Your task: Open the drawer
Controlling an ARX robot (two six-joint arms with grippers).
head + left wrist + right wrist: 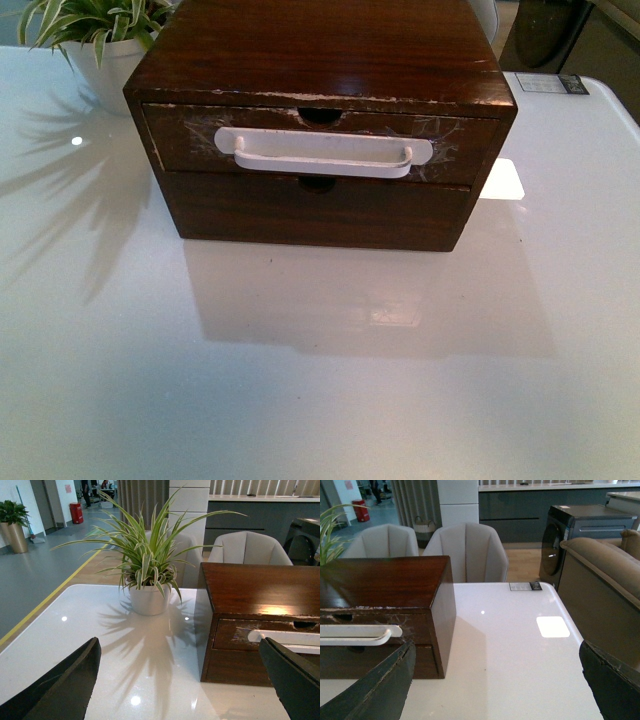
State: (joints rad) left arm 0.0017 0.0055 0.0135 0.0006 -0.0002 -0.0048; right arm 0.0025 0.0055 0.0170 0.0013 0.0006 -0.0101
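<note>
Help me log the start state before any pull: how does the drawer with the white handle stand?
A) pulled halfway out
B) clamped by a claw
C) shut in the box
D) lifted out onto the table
C: the drawer sits shut in the wooden box, in line with the plain front below it. None of its inside shows, and nothing touches its white handle.

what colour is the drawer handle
White handle on the dark-brown drawer; clearest in the front view.
</note>
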